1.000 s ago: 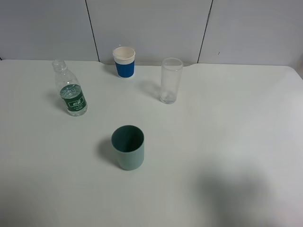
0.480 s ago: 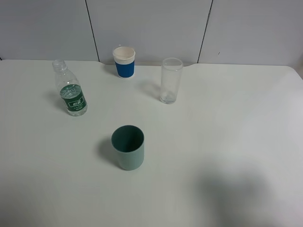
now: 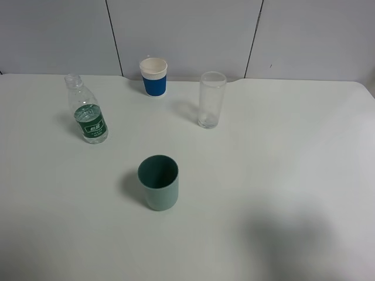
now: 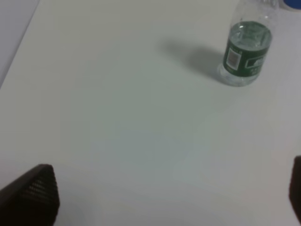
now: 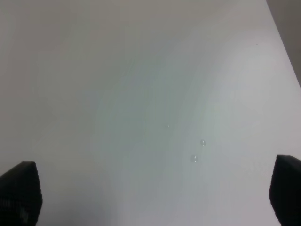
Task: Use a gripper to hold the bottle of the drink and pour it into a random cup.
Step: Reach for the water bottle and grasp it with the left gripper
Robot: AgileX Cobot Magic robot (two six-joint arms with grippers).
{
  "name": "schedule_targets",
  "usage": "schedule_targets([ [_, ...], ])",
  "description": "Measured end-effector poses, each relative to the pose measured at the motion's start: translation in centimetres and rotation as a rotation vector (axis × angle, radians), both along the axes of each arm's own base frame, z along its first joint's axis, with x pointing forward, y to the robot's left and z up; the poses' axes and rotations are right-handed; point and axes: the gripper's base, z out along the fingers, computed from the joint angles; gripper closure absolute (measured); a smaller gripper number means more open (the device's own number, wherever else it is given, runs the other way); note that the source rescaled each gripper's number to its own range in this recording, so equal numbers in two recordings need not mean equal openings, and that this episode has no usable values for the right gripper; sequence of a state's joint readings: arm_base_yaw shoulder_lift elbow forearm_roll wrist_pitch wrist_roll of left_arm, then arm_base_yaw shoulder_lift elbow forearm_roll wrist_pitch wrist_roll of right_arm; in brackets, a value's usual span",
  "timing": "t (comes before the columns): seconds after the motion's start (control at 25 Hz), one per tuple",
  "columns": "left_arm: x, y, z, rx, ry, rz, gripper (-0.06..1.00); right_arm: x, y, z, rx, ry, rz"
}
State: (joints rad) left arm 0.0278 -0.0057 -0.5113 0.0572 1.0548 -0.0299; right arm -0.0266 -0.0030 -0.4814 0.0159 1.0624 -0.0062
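So, the bottle [image 3: 88, 117] stands upright on the far left part of the white worktop [image 3: 281, 175], no cap on it, dark green label facing the high camera, water up to about the top of the label. Left end effector [image 4: 162, 195] is released: its two black fingertips [image 4: 30, 195] sit wide apart at the edges of the left wrist view with only bare worktop between them. The bottle is well apart from it, out ahead and off to one side, throwing a soft shadow. Right end effector [image 5: 153, 193] is released as well, dark fingertips [image 5: 19, 193] spread to both edges of its own view, hanging over plain worktop with a few tiny droplets [image 5: 202, 142] on it. As for cups, a teal cup [image 3: 158, 182] stands nearest the high camera, roughly mid-worktop, open side up, well apart from the bottle. A paper cup [image 3: 154, 76] with a blue sleeve and white rim stands at the back by the wall [image 3: 187, 35], and a tall clear glass [image 3: 211, 99] stands to its right, near but not touching. Bottle, paper cup and glass make a loose row along the back, with the bottle a bit nearer the camera than the paper cup. A blurry dark patch [image 3: 287, 234] lies on the worktop's near right part.
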Motion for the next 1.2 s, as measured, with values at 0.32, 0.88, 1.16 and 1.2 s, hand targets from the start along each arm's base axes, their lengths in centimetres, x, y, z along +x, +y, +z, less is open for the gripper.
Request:
schedule_targets([
  [0.32, 1.1, 0.0, 0.0, -0.002, 0.067, 0.0, -0.06, 0.0, 0.0, 0.0, 0.0, 0.0, 0.0],
  [0.88, 9.4, 0.2, 0.8, 0.152, 0.237, -0.102, -0.04, 0.0, 0.0, 0.0, 0.0, 0.0, 0.0],
  [1.16, 13.0, 0.3, -0.3, 0.216, 0.299, -0.159, -0.04, 0.0, 0.0, 0.0, 0.0, 0.0, 0.0],
  [1.2, 13.4, 0.3, -0.4, 0.224, 0.304, -0.167, -0.04, 0.0, 0.0, 0.0, 0.0, 0.0, 0.0],
])
